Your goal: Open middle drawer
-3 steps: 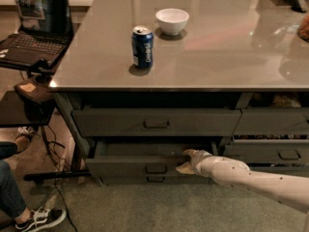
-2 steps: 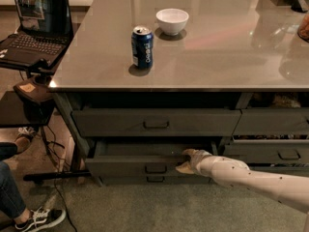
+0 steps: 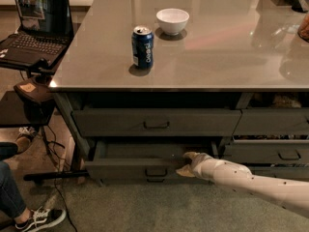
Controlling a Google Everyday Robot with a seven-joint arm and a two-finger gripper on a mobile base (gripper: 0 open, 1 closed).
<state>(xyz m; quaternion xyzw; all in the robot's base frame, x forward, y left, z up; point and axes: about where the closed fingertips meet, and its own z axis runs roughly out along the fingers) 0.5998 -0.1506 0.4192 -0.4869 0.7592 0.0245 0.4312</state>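
The middle drawer (image 3: 125, 169) is the wide dark grey one, second from the top under the counter. It stands pulled out part way, and its shallow grey inside shows behind the front. Its small loop handle (image 3: 156, 171) is at the centre of the front. My gripper (image 3: 186, 163) is at the drawer's front top edge, to the right of the handle and not on it. My white arm (image 3: 251, 182) reaches in from the lower right. The top drawer (image 3: 154, 123) above is closed.
On the grey countertop (image 3: 217, 57) stand a blue can (image 3: 143, 47) and a white bowl (image 3: 172, 21). More drawers (image 3: 285, 153) are on the right. At left, a laptop (image 3: 36, 28) sits on a stand, with a person's leg and shoe (image 3: 41, 219) and cables on the floor.
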